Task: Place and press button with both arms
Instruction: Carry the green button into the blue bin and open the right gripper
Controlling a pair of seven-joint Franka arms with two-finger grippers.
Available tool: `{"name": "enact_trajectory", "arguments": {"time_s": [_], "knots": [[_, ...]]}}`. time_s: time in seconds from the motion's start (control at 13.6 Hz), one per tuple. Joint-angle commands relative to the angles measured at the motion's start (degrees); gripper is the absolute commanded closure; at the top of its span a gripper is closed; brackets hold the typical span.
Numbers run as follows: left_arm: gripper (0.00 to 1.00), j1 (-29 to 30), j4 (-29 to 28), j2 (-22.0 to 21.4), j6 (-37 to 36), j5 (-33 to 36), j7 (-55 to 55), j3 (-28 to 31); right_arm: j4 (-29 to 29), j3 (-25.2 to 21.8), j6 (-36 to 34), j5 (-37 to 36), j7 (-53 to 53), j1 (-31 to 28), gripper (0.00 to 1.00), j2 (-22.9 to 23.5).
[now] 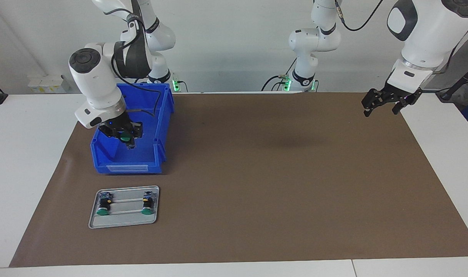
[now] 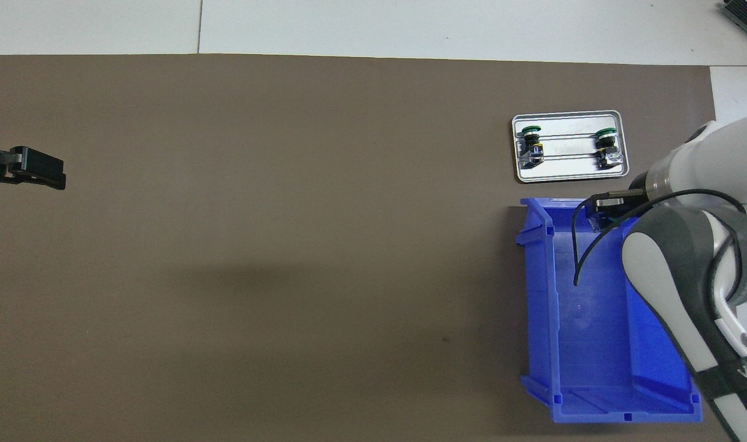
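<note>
My right gripper (image 1: 127,140) hangs inside the open top of the blue bin (image 1: 128,166), shut on a button (image 1: 125,135) whose round green cap shows between its fingers. In the overhead view the right arm hides this button, and only a bit of the right gripper (image 2: 607,204) shows over the bin (image 2: 588,344). Two more green-capped buttons (image 1: 103,206) (image 1: 147,204) lie on their sides on a small grey tray (image 1: 124,220), farther from the robots than the bin. My left gripper (image 1: 380,111) waits open and empty in the air over the mat's edge at the left arm's end.
A brown mat (image 1: 257,173) covers most of the white table. The tray (image 2: 566,174) with its two buttons (image 2: 531,144) (image 2: 607,147) sits close to the bin's low front wall. The left gripper (image 2: 42,170) shows at the overhead view's edge.
</note>
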Motion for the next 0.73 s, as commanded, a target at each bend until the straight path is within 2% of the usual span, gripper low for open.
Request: {"name": "enact_trajectory", "arguments": {"time_s": [0.0,0.22,0.66], "knots": [[0.0,0.12,-1.98,-1.63,0.93,0.96,-0.56,-0.13,-13.65,0.8,8.17,1.19,-3.23,-2.61,1.0,-7.57],[0.0,0.12,-1.98,-1.63,0.93,0.96,-0.56,-0.13,-19.82,0.62,15.99,1.98,-6.74,-4.54,1.0,-7.68],[0.0,0.12,-1.98,-1.63,0.93,0.96,-0.56,-0.13,-24.76,0.62,21.81,4.7,-7.02,-4.38,1.0,-6.97]]}}
